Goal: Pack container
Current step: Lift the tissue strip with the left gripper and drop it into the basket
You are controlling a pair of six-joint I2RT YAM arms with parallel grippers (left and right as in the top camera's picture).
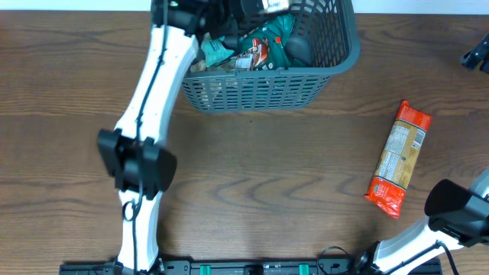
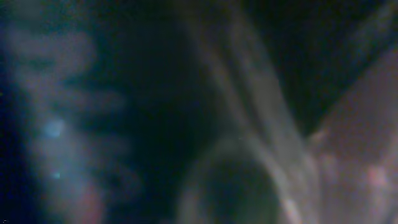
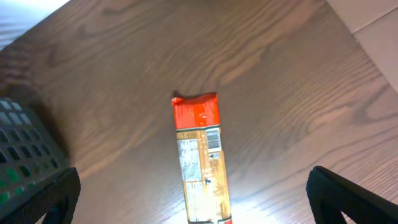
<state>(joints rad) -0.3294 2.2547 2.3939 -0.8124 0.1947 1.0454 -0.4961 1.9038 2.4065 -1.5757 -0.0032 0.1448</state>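
Observation:
The container (image 1: 252,88), a dark grey slotted basket, stands at the back middle of the table and holds several packets, teal (image 1: 218,52) and red (image 1: 260,53) among them. My left arm reaches over it, and the left gripper (image 1: 252,9) is above the packets at the frame's top edge. The left wrist view is only a dark blur. An orange and red packet (image 1: 399,159) lies flat on the table at the right and shows in the right wrist view (image 3: 199,155). My right gripper (image 3: 193,177) is open above it, fingers wide apart and empty. The container's corner (image 3: 25,155) shows there too.
The right arm's elbow (image 1: 454,208) hangs over the front right corner. A dark part of the right arm (image 1: 476,55) shows at the right edge. Bare wooden table lies between the container and the packet.

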